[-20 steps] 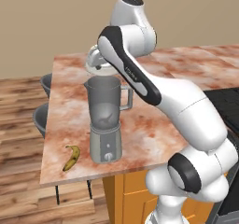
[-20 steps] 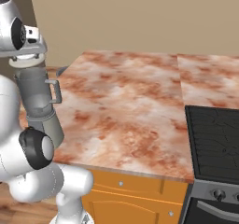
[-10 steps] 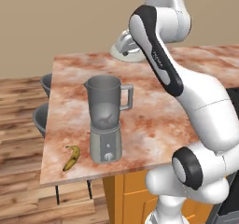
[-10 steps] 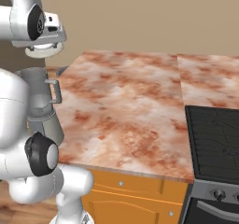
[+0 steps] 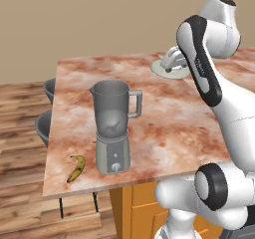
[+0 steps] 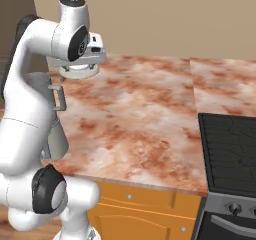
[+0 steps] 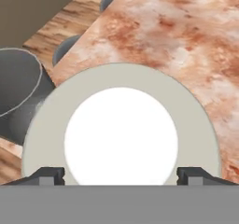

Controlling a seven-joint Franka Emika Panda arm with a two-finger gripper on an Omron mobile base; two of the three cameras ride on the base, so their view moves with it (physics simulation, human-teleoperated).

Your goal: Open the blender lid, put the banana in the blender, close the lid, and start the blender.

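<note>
The blender (image 5: 113, 128) stands near the counter's front left, its translucent jar open at the top. Left of its base lies the yellow banana (image 5: 76, 168), close to the front edge. My gripper (image 5: 174, 59) is shut on the blender lid (image 5: 168, 69), a round whitish-grey cap, and holds it flat high above the counter, to the right of the blender. From the other side the lid (image 6: 77, 73) hangs under the gripper (image 6: 82, 64). In the hand view the lid (image 7: 121, 134) sits between both fingertips (image 7: 50, 175), with the jar's rim (image 7: 18, 92) at left.
The marble counter (image 5: 174, 123) runs to the right. Two dark stools (image 5: 44, 126) stand off its left edge over a wood floor. A black stove top (image 6: 230, 154) borders the counter on the right. My own arm hides most of the blender in the right base view.
My arm has swung the lid away from above the blender jar, rightward, and still holds it high above the counter. Blender and banana have stayed put.
</note>
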